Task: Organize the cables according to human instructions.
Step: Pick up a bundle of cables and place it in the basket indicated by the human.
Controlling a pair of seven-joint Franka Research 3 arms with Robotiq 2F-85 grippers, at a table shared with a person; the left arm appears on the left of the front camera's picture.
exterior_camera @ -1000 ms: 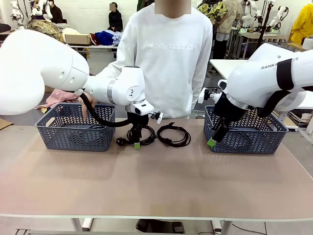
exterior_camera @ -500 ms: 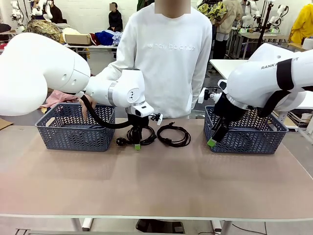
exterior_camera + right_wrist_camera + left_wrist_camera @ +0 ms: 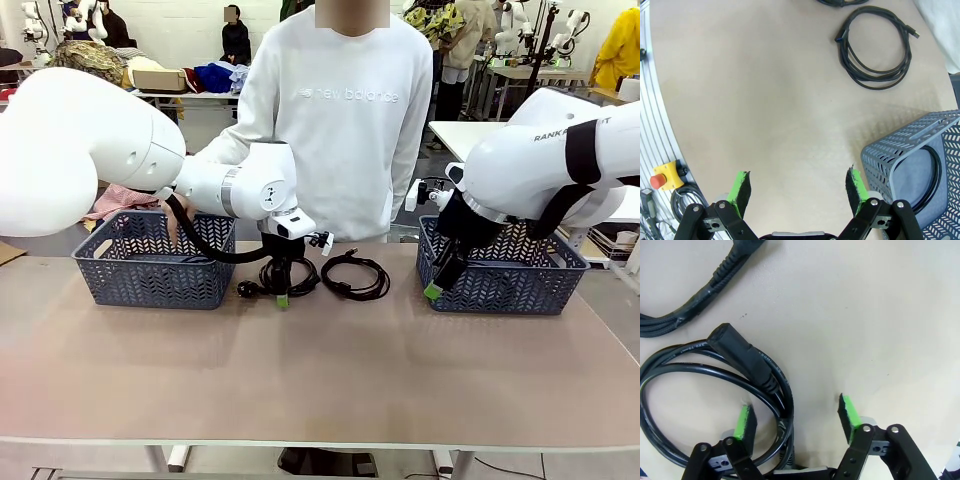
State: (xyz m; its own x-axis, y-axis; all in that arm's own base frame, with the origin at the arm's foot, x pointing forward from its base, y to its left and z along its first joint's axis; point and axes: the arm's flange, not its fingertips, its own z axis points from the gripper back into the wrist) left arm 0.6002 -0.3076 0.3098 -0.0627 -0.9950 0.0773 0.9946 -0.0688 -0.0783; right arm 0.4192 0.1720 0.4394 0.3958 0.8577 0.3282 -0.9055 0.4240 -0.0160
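Note:
Two black coiled cables lie on the table in front of the person. My left gripper [image 3: 283, 287] is down over the left cable [image 3: 300, 272]. In the left wrist view this gripper [image 3: 797, 417] is open, with its green pads [image 3: 744, 421] astride the strands of that cable [image 3: 771, 390], whose chunky plug [image 3: 737, 347] lies just ahead. The other cable [image 3: 355, 275] sits to its right, seen again as a cable [image 3: 875, 50] in the right wrist view. My right gripper [image 3: 438, 282] hangs open and empty at the right basket's near corner, its fingers [image 3: 741, 192] above bare table.
One blue-grey lattice basket [image 3: 150, 272] stands at the left with the person's hand [image 3: 178, 215] in it. A second basket [image 3: 510, 285] stands at the right; a dark ring shows in that basket [image 3: 900, 165]. A red stop button [image 3: 657, 181] sits off the table edge.
The left arm has shifted very slightly while its gripper stays down over the left cable. The right arm and the person's hand have not moved.

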